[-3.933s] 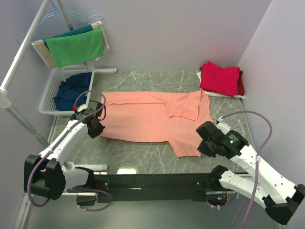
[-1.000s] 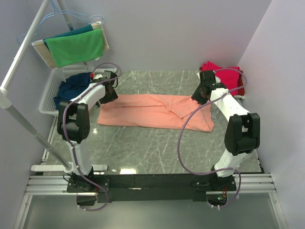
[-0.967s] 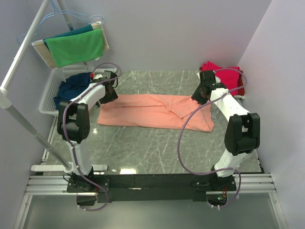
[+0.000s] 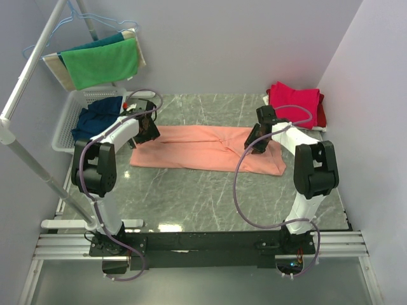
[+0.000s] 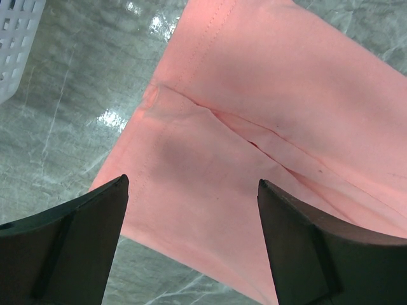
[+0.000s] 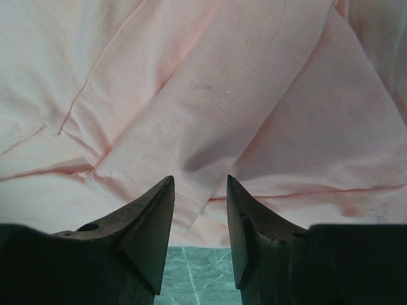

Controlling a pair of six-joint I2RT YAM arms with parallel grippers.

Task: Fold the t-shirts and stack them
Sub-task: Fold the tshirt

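On the desk (image 4: 191, 200) the salmon t-shirt (image 4: 203, 151), only partly folded seconds ago, now lies folded into a long band. Over its ends the left fingers (image 4: 145, 134) gape wide and empty, and the right fingers (image 4: 253, 142), barely parted, hold nothing. The lengthwise fold looks done; the folded red tees (image 4: 294, 105) wait far right

Bright, even overhead light; top view sharp. White glare on glossy grey-green marble table (image 4: 191, 203) by its near edge. Faint soft shadows on salmon-orange cotton t-shirt (image 5: 286, 95). Left end effector (image 5: 192, 183) and right end effector (image 6: 200, 178) dark, slightly blurred.
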